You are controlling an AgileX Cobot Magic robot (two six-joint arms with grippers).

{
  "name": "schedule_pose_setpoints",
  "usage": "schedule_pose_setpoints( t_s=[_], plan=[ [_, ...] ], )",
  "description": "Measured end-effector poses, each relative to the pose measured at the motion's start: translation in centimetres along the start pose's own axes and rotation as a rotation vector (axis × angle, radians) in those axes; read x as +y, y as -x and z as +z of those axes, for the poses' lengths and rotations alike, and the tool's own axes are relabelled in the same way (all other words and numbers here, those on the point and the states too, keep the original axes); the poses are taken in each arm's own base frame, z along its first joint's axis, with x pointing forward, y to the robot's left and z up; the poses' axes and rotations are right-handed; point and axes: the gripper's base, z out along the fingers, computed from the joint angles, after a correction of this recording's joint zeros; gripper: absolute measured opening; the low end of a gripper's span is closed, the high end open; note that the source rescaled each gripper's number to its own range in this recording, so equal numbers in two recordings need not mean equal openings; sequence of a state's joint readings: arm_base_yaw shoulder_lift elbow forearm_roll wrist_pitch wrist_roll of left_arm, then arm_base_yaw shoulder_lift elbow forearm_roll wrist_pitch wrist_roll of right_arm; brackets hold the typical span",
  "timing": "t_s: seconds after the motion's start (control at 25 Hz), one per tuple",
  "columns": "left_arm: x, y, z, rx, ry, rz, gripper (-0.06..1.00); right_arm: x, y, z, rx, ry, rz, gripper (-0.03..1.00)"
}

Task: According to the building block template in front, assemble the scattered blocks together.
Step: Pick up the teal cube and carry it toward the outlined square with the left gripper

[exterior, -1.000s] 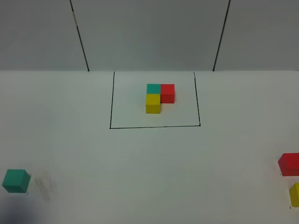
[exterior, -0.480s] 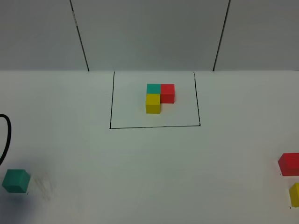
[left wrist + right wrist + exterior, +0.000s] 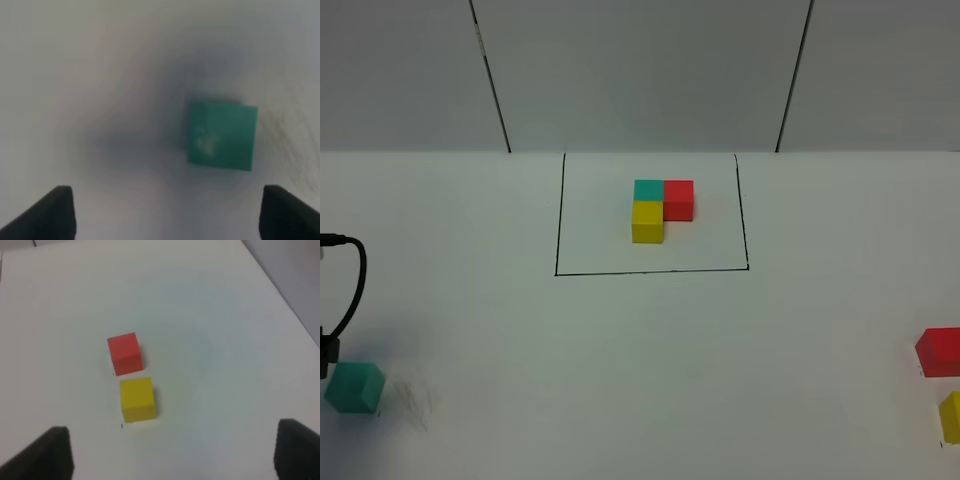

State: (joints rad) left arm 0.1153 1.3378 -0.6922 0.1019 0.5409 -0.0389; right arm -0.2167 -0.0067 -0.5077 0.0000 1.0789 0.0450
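Matte, sharp-edged cubes
Lower left: teal cube [image 3: 354,388]; lower right: red cube [image 3: 940,352], yellow cube [image 3: 950,417]; left gripper [image 3: 170,215], right gripper [image 3: 172,452] spread wide.

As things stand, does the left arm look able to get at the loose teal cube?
Probably yes. In the left wrist view the teal cube sits alone just ahead of the left gripper, whose jaws stand wide apart, and nothing lies between them.

Teal cube [image 3: 221,135] blurred; yellow cube [image 3: 951,417] cut by edge.
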Motion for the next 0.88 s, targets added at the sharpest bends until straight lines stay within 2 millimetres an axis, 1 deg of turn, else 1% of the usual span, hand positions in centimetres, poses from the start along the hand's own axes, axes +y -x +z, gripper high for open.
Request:
schedule_pose_setpoints(
  t_s=[0.2, 0.52, 0.72, 0.88],
  plan=[
    [-0.2, 0.2, 1.2, 0.025, -0.014, 0.016, 0.84, 0.0, 0.0, 0.0, 0.000, 0.000, 0.000, 0.66],
    [-1.3, 0.7, 2.6, 0.013, -0.129, 0.032, 0.84, 0.0, 0.0, 0.0, 0.000, 0.000, 0.000, 0.66],
    [-1.4, 0.9, 3.7, 0.021, -0.136, 0.030, 0.84, 0.0, 0.0, 0.0, 0.000, 0.000, 0.000, 0.66],
    [-1.5, 0.9, 5.0, 0.056, -0.136, 0.031, 0.84, 0.0, 0.0, 0.0, 0.000, 0.000, 0.000, 0.66]
  ],
)
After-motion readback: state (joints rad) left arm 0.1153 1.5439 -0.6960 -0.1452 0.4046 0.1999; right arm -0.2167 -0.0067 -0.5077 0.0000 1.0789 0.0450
